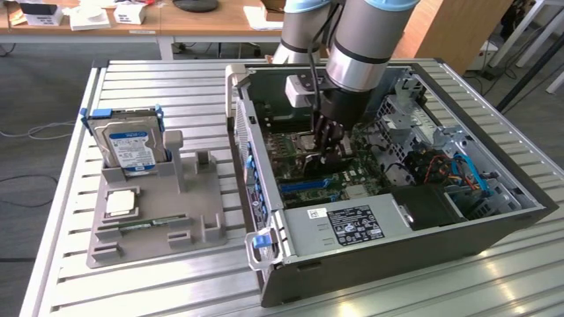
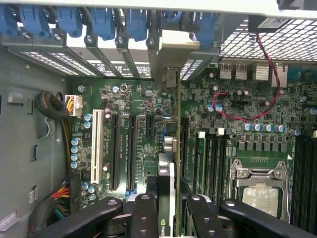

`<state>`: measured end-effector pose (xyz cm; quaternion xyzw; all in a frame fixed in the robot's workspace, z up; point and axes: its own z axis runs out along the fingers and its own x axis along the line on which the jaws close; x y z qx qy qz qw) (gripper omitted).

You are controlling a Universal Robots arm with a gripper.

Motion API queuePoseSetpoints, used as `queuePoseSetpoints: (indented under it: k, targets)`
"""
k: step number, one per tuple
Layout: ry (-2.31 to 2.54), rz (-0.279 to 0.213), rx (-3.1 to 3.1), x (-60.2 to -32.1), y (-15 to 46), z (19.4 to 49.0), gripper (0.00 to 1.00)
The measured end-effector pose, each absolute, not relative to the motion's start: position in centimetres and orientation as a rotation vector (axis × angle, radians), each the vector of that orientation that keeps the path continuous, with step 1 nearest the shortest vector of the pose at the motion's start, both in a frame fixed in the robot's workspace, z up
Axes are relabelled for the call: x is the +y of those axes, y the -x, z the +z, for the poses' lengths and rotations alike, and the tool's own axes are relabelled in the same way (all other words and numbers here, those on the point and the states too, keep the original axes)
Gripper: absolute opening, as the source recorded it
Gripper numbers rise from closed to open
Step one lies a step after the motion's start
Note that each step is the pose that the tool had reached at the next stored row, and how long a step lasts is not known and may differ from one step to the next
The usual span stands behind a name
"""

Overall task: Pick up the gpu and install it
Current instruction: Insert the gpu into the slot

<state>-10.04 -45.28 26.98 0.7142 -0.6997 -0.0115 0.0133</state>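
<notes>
Wooden desks (image 1: 203, 23), grey floor (image 1: 35, 86)

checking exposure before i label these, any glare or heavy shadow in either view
Exterior view: glare on the metal table at the view's right, computer case interior dim beneath the arm. Wrist view: vent grille washed out by backlight; motherboard evenly lit, gripper fingers around the gpu dark.

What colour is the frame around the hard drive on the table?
Blue; the hard drive frame shows best in the exterior view.
</notes>
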Motion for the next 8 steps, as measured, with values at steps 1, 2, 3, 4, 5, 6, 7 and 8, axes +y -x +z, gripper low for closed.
queuePoseSetpoints:
  k: [1, 2, 3, 4, 5, 6, 7, 8]
  targets:
    - [-2.225, -0.036, -2.180, -45.28, 10.06, 26.97, 0.27]
    - [-2.225, -0.036, -2.180, -45.28, 10.08, 26.97, 0.27]
    - [-2.225, -0.036, -2.180, -45.28, 10.10, 26.97, 0.27]
    - [-2.225, -0.036, -2.180, -45.29, 10.16, 26.96, 0.27]
    - [-2.225, -0.036, -2.180, -45.29, 10.18, 26.90, 0.27]
    - [-2.225, -0.036, -2.180, -45.29, 10.18, 26.90, 0.27]
    - [-2.225, -0.036, -2.180, -45.29, 10.19, 26.90, 0.27]
    - [-2.225, -0.036, -2.180, -45.28, 10.19, 26.86, 0.27]
